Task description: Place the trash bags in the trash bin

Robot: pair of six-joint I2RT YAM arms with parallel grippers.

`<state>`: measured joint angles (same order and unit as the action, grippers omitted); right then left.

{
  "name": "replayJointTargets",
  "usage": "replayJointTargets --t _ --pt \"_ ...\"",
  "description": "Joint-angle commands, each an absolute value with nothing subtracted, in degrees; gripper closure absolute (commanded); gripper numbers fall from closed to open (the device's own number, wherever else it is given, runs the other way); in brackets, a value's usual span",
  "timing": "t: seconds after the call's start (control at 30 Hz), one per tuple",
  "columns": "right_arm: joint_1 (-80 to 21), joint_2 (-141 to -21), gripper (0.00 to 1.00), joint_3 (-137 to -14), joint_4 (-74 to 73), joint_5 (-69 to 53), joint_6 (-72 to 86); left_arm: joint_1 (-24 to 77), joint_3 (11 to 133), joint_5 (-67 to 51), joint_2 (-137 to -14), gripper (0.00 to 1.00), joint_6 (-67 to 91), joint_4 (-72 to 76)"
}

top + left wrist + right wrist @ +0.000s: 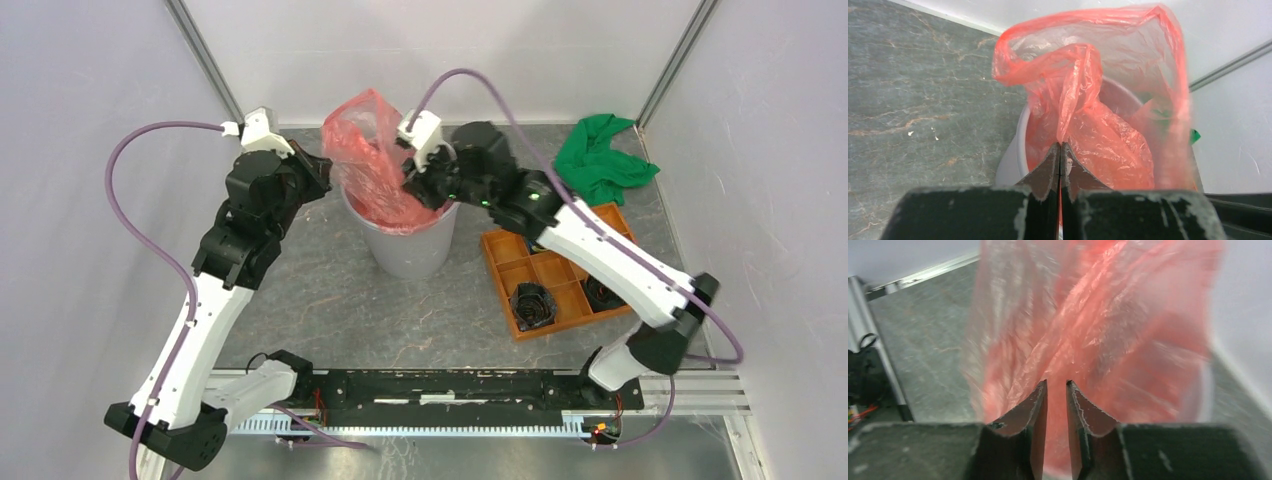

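Left gripper (1061, 146) jaws closed flat on a twisted fold of the trash bags (1108, 125); the film rises ahead and upward from the tips. Right gripper (1054, 384) parted by a narrow slit, red film showing behind the gap; whether any is pinched, cannot tell, view blurred. Lower part of the bag sits inside the trash bin (410, 250); upper part stands well above the rim, long axis upright, leaning slightly left. Left arm at the bin's left rim, right arm at its right, about equally near. Judgement: loose top wants pushing down; thin film may spring back
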<state>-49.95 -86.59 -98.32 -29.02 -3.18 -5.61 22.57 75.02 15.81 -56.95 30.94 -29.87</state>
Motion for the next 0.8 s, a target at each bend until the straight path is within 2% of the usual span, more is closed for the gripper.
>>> replayJointTargets --t 0.0,0.1,0.27,0.37,0.47,0.57,0.77 --pt "-50.9 -95.8 0.77 -98.5 -23.8 -9.6 1.2 22.2 74.4 8.8 -57.9 0.98 30.6 -27.4" --pt "-51.0 -100.7 0.78 -99.8 -22.5 -2.4 3.6 22.3 73.5 6.8 -57.8 0.98 32.1 -27.7" --pt "-51.0 -107.2 0.79 -100.1 -22.4 16.9 -1.0 22.5 69.6 2.1 -57.2 0.98 34.0 -26.1" --pt "-51.1 -108.4 0.79 -101.2 -25.2 17.2 -1.8 22.6 68.2 2.7 -56.9 0.98 33.5 -26.8" --pt "-51.1 -104.7 0.76 -98.9 -26.5 14.7 -1.3 22.7 67.1 4.1 -56.1 0.98 32.6 -27.8" --pt "-51.0 -98.6 0.69 -96.5 -27.2 12.4 -1.1 22.6 67.0 3.3 -55.6 0.98 32.4 -27.8" --pt "-51.0 -89.4 0.40 -98.5 -31.2 14.8 -3.2 22.7 69.4 -2.1 -54.9 0.98 34.0 -27.4"
